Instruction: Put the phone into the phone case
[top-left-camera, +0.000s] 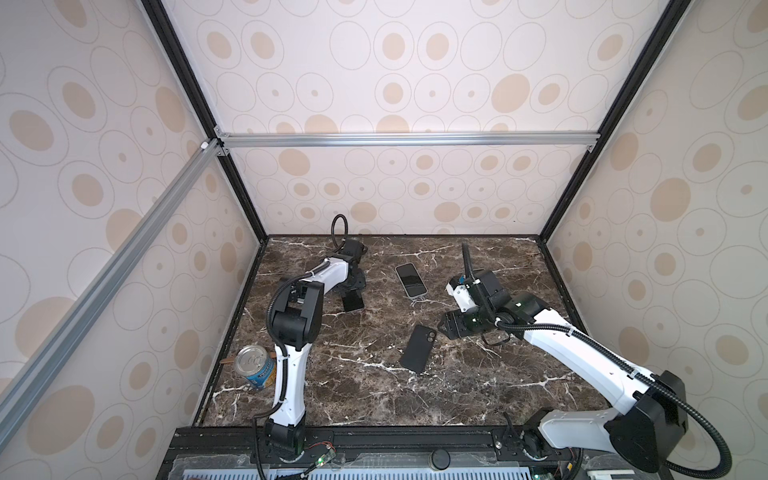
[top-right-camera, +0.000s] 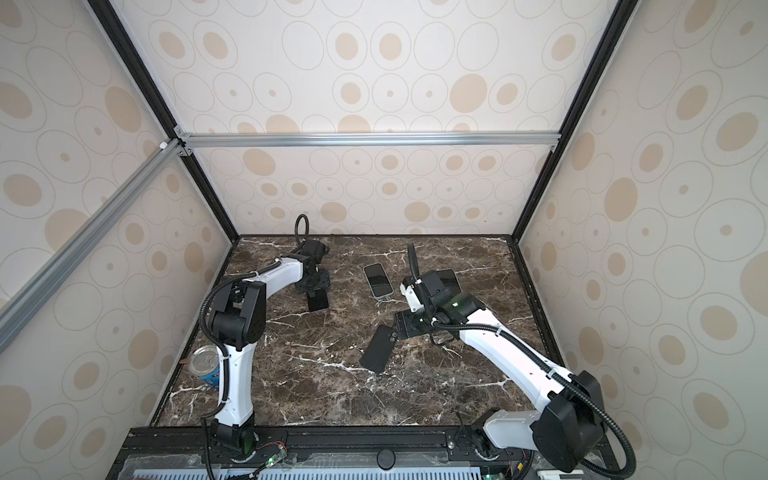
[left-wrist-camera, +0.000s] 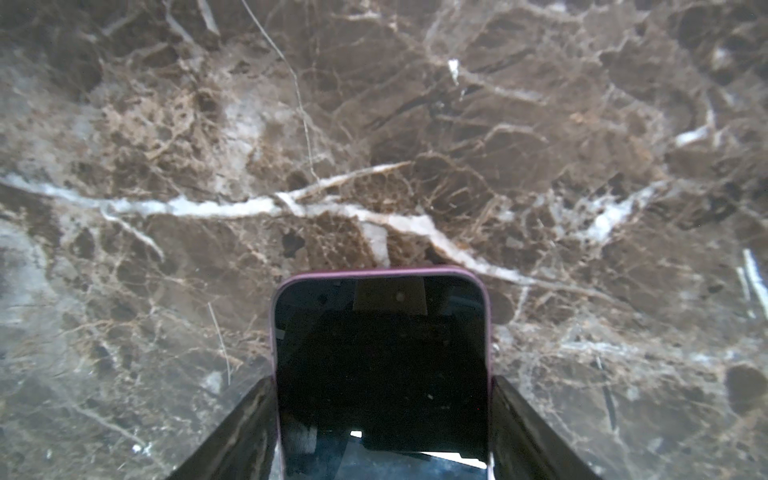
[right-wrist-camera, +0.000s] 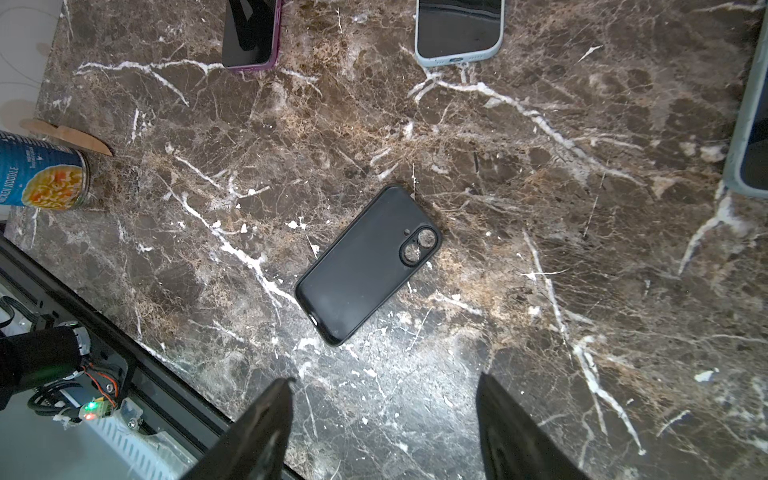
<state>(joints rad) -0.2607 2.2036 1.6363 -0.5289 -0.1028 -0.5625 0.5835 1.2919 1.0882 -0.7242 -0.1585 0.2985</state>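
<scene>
Since the phone, dark-screened with a purple rim, lies face up in the back half of the table, left of its middle, the step in hand looks to be the pickup. The left gripper straddles it, its fingers closed to the phone's width against both long sides; how hard they press I cannot tell. A good grab would, I judge, squeeze evenly across the width, away from the rounded corners, then lift level so the glass neither slips nor scrapes the marble. The black phone case lies apart, near the table's middle toward the front edge, seemingly hollow side up. The right gripper hovers above it, wide and empty; it could pin the case during seating. A second phone near the back edge and a soup can by the front left corner seem out of the way.
</scene>
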